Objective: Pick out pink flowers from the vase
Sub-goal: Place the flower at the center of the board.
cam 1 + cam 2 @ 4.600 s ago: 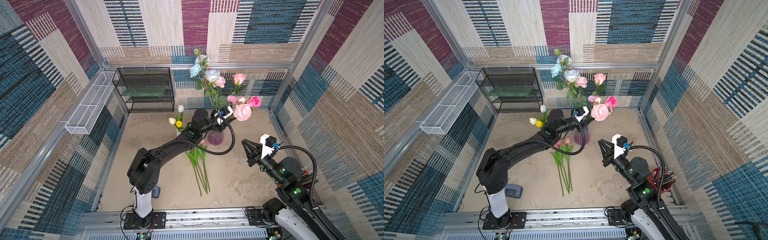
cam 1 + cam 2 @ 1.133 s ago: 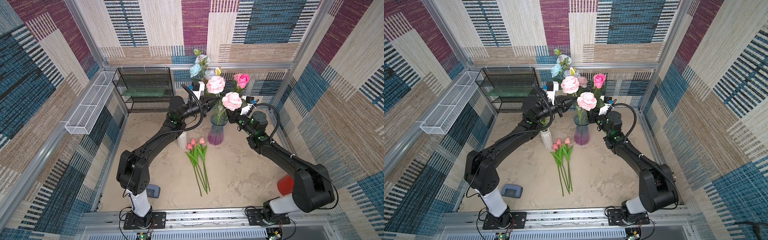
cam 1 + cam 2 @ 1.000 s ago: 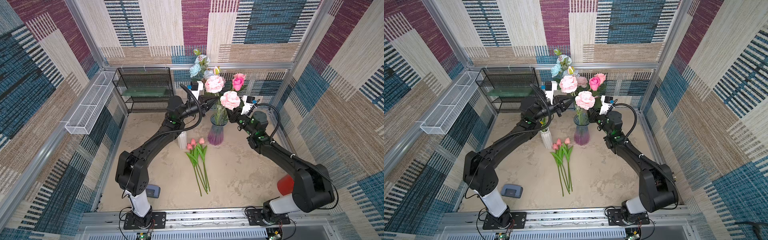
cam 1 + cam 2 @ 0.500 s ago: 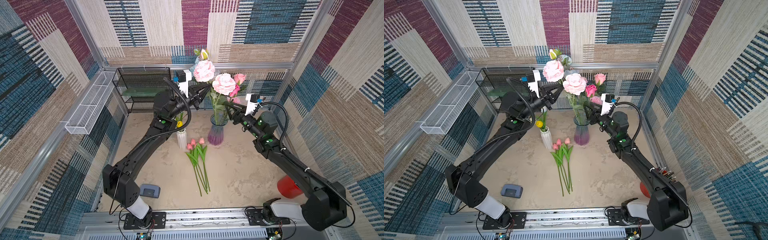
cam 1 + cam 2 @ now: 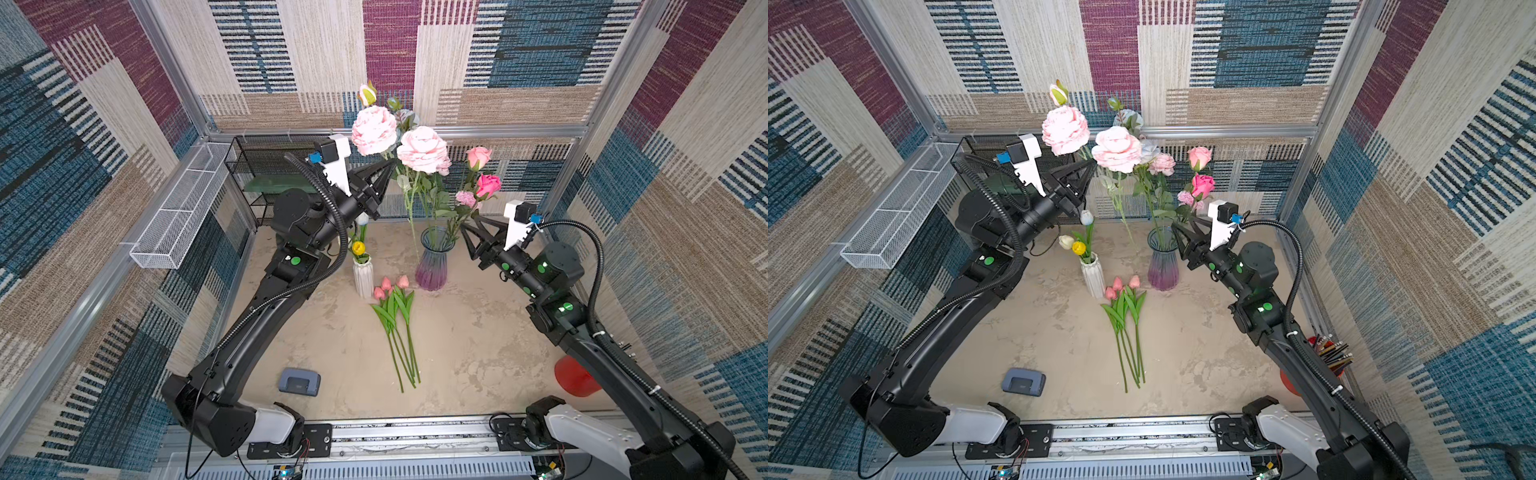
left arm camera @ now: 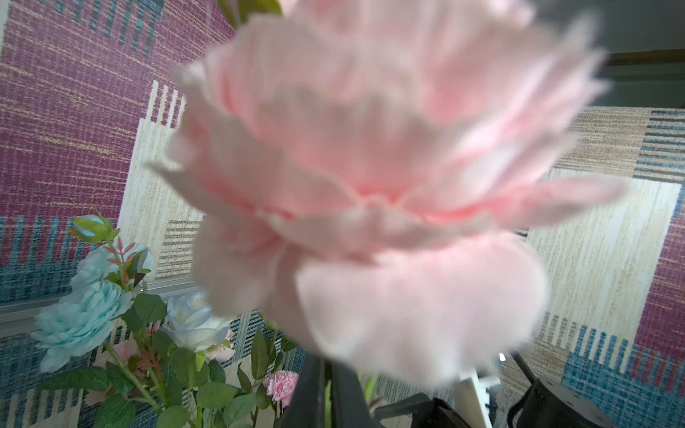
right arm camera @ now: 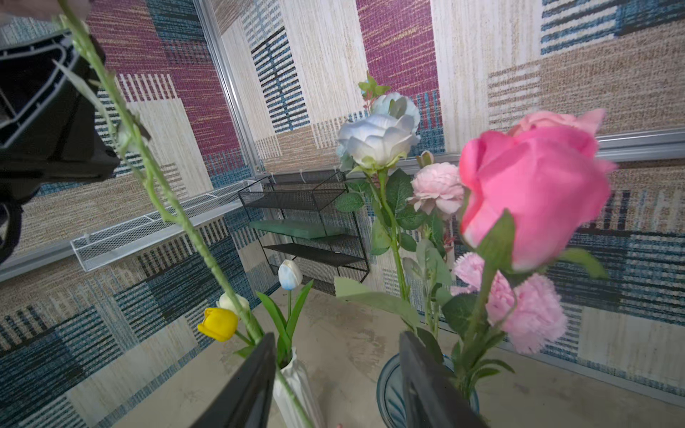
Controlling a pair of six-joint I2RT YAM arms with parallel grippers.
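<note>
Pink flowers all around the vase (image 5: 432,266) right now! Down flat on the floor (image 5: 457,353) just in front of it, three pink tulips (image 5: 392,286), heads toward the vase. High above it and a little off to the side, a two-headed pink peony spray (image 5: 422,149), pinched just under the blooms by the left gripper (image 5: 387,170), jaws pressed together on the thin green stem, tail end dangling clear outside the rim. Yet to come out of the vase: a hot pink rose (image 5: 488,184), a paler rose (image 5: 478,157), a frilly carnation (image 5: 465,198). Hovering right beside the rim, the right gripper (image 7: 333,337), fingers spread, nothing between them. Looks featherweight, probably fabric on a springy stem: top-heavy, whippy, prone to swing. Best taken on bare stem below the leaves, never on the soft petals. Likely to snag on neighbours, so draw straight up and out.
</note>
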